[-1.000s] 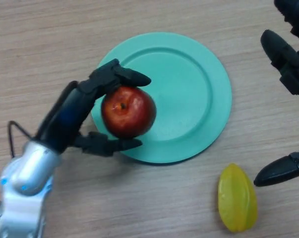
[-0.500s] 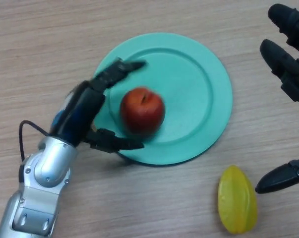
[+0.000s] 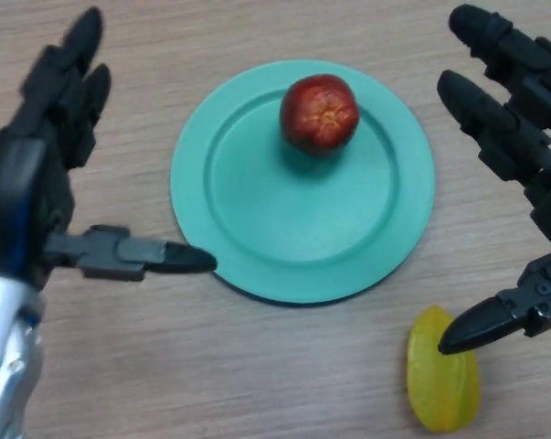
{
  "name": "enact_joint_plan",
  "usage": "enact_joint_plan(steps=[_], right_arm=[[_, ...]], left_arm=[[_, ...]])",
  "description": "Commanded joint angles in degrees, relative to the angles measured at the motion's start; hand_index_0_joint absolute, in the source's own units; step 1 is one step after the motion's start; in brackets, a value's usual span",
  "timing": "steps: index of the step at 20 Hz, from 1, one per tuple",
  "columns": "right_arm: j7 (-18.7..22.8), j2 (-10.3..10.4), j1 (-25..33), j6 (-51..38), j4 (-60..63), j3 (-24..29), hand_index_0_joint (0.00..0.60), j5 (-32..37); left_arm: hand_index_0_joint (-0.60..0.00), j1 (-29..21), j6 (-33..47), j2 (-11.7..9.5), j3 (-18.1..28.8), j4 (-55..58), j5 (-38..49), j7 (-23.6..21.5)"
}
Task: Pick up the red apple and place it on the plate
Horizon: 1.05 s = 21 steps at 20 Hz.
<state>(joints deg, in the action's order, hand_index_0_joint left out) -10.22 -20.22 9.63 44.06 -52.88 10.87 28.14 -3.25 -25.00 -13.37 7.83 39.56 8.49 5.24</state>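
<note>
Apple (image 3: 319,112): on the plate (image 3: 257,229), in its far part, resting free with no robot hand touching it.
Plate: teal, flat on the wooden table (image 3: 257,366), between the two robot hands.
Yellow fruit (image 3: 442,384): on the table near the plate's near-right rim, apart from it; the right thumb tip shows over its upper edge.
Left robot hand (image 3: 33,197): left of the plate, spread wide, fingers straight and pointing away, thumb reaching toward the plate's left rim; it holds nothing.
Right robot hand (image 3: 522,137): right of the plate, spread wide, fingers straight, empty.
Change: a second ago the left robot hand clasped the apple at the plate's left edge; since then it has let go and drawn back to the left, and the apple has rolled to the far side.
Open room: bare table beyond the plate and along the near edge left of the yellow fruit.
</note>
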Motion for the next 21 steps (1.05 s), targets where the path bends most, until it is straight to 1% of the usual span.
enact_joint_plan(steps=[1,2,3,4,5,6,7,11,15,17,21], right_arm=[[-0.79,-1.2,1.74,-6.52,-2.46,2.67,0.0,0.35],[-0.86,-1.11,1.43,-6.83,-2.55,2.55,0.0,0.24],[-1.19,-0.64,0.39,-7.88,-2.68,2.08,0.0,-0.27],[-1.35,-0.36,-0.01,-8.52,-2.61,1.77,0.0,-0.7],[-1.47,0.0,-0.29,-9.25,-2.49,1.24,0.0,-1.44],[-1.51,0.17,-0.32,-9.57,-2.39,1.03,0.0,-1.75],[-1.58,0.29,-0.17,-9.77,-2.3,0.68,0.0,-2.23],[-1.28,0.4,0.43,-9.19,-2.61,0.15,0.0,-2.38],[-1.73,0.28,0.21,-7.64,-3.97,0.49,0.0,-1.71],[-1.66,0.36,0.18,-7.72,-4.47,0.74,0.0,-1.31],[-1.29,0.58,0.62,-8.08,-4.1,-0.6,0.0,-2.46]], left_arm=[[0.0,4.9,4.74,-2.75,6.71,8.85,5.86,7.39],[0.0,6.15,5.07,-2.58,8.31,9.41,6.81,9.21],[0.0,8.77,6.57,-2.0,11.25,10.17,7.75,12.72],[0.0,9.57,6.75,-1.45,12.26,10.49,8.31,13.7],[0.0,10.85,7.59,-0.41,13.6,10.82,8.65,15.12],[0.0,11.3,8.7,0.05,13.85,10.69,8.11,15.53],[0.0,11.24,10.69,0.32,14.23,10.15,6.27,15.51],[0.0,9.4,9.2,-0.53,16.17,11.56,7.53,13.75],[0.0,10.4,10.52,0.19,16.69,13.07,8.35,13.82],[0.0,10.7,9.42,0.21,17.49,14.03,9.53,13.98],[0.0,11.54,8.98,1.13,17.54,15.28,9.44,14.0]])
